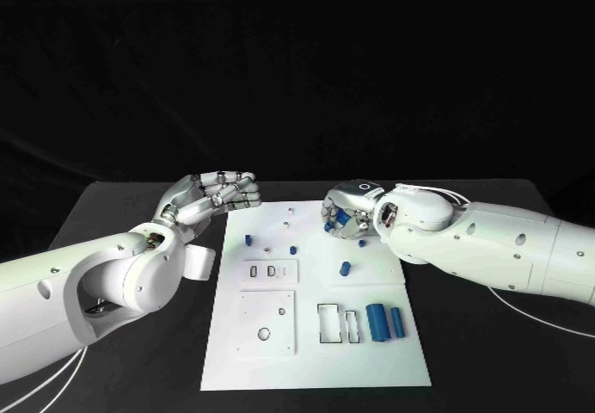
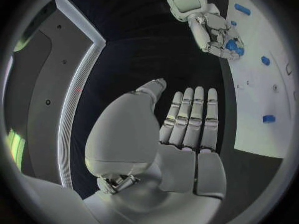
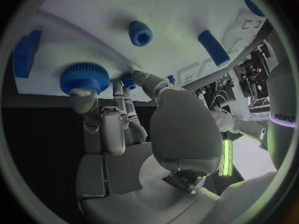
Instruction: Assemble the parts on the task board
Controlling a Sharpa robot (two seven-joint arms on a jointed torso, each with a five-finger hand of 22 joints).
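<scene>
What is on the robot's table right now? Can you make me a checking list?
Surface: black table, with the white task board lying in its middle.
Job's things: blue parts on the board, including two cylinders; a toothed blue gear.
Clutter: nothing seen.
Hands: left hand holds nothing, beside the board; right hand closes on a small blue part beside the gear at the board's far end.
Cables: white cable under the right arm.
Surroundings: dark backdrop.

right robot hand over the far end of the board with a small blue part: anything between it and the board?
Nothing visible. The right robot hand has a small blue part at its fingertips over bare white task board; nearby blue parts lie to the side.
</scene>
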